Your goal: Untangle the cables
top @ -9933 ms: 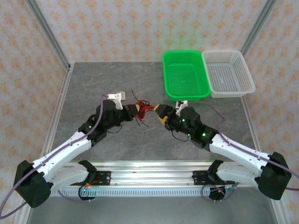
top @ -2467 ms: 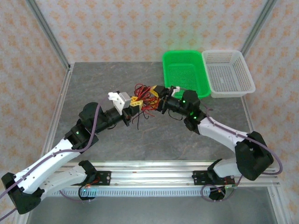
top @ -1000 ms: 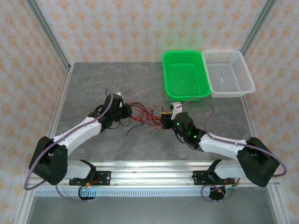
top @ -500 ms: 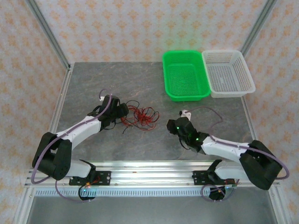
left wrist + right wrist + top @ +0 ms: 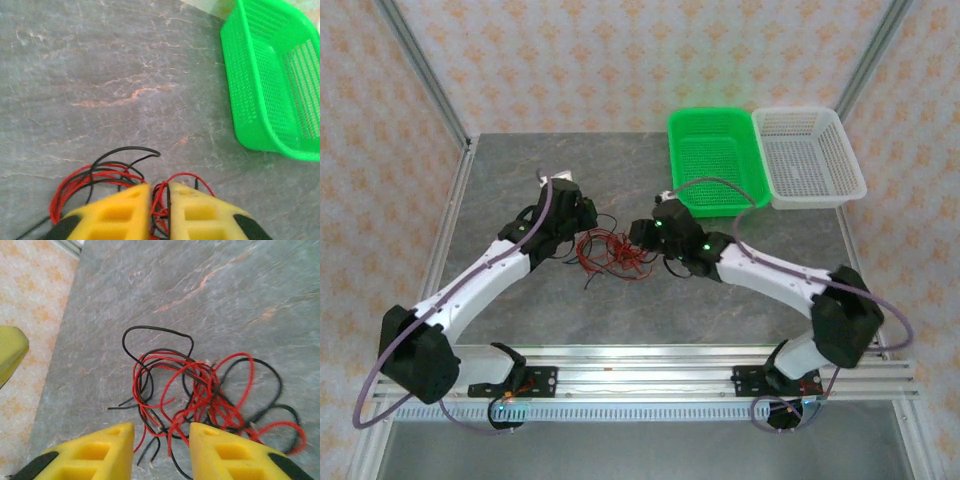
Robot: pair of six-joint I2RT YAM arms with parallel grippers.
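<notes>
The cables [image 5: 615, 250] are thin red and black wires lying in one loose tangle on the grey table [image 5: 520, 170], between my two grippers. My left gripper [image 5: 590, 232] sits at the tangle's left edge. In the left wrist view its yellow fingers [image 5: 125, 202] stand almost together, with red and black strands of the cables [image 5: 115, 172] on the table below showing through the narrow gap of the left gripper [image 5: 159, 189]. My right gripper [image 5: 638, 236] is at the tangle's right edge. In the right wrist view the right gripper [image 5: 161, 432] is open well above the table, and a few strands of the cables [image 5: 200, 385] show between its fingers, untouched.
A green basket [image 5: 718, 208] and a white basket [image 5: 820, 198] stand side by side at the back right. The green basket [image 5: 250, 115] is close ahead of the left gripper. Bare table lies left of and in front of the tangle.
My right arm has swung from the near right up to the tangle's right edge. My left arm has stretched further in, and the tangle has shifted slightly.
</notes>
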